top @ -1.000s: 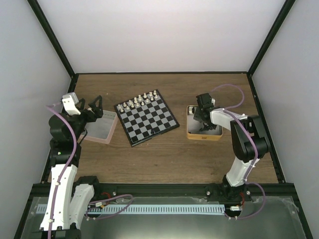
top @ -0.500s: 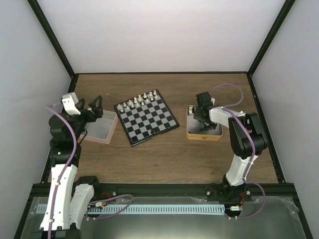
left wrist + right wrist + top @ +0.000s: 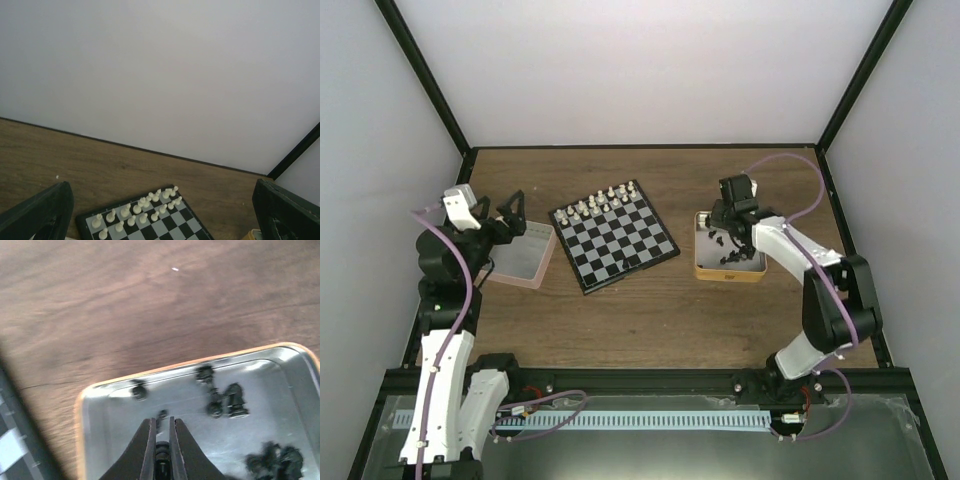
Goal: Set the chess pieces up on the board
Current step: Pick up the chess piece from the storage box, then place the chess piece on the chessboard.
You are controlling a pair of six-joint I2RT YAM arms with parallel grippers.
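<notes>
Overhead and wrist views of the two-arm chess rig. The board (image 3: 620,245) lies turned at an angle on the wooden table (image 3: 660,310), left of centre. The white pieces (image 3: 603,203) stand upright in two rows along its far edge, and its other squares are bare but for one black piece near the near edge.

Right of the board, and apart from it, sits the orange-rimmed tin (image 3: 700,268). The right gripper (image 3: 161,420) hangs above this tin near its left wall, its jaws drawn almost together on one black piece (image 3: 161,459) pinched between the fingers. In the wrist view the loose black pieces (image 3: 227,402) lie scattered on the metal floor of the tin — a few near its far wall and a clump at the lower right. One small piece sits just past the fingertips.

The left gripper (image 3: 503,220) hangs at the left of the table above the pink-rimmed tin (image 3: 542,262), which sits just left of the board. Its jaws are spread wide with nothing between them. Its wrist view looks over the board's white rows toward the back wall.
</notes>
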